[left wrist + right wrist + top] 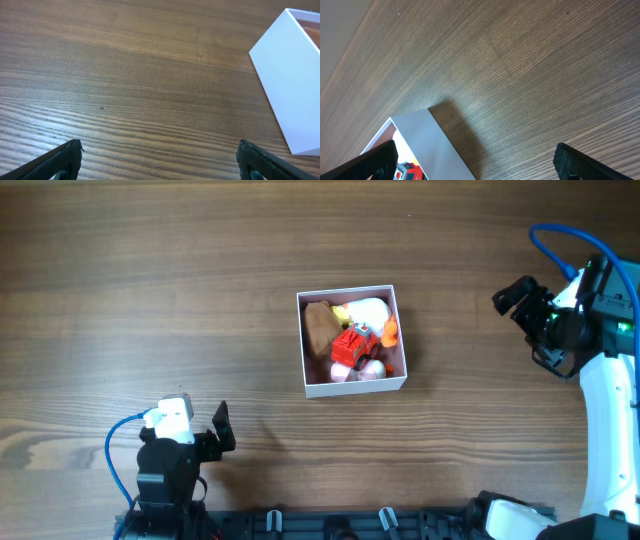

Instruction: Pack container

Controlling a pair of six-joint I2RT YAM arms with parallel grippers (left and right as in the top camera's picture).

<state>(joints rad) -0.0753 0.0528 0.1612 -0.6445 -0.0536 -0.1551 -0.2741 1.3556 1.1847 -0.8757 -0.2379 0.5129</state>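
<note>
The container (353,387) is a small white-walled square box with a pink inside at the table's middle. It holds several toys: a brown one (320,327), a white one (368,310), a red truck (353,345), an orange piece (389,332) and pink ones (362,370). My left gripper (208,430) is open and empty at the front left, well away from the box; its wrist view shows the box's white wall (292,75). My right gripper (522,305) is open and empty at the right, apart from the box, whose wall (432,145) and red truck (410,172) show in its view.
The wooden table (150,300) spreads around the box. A blue cable (556,240) loops by the right arm and another (118,450) by the left arm. The arm bases sit along the front edge (380,520).
</note>
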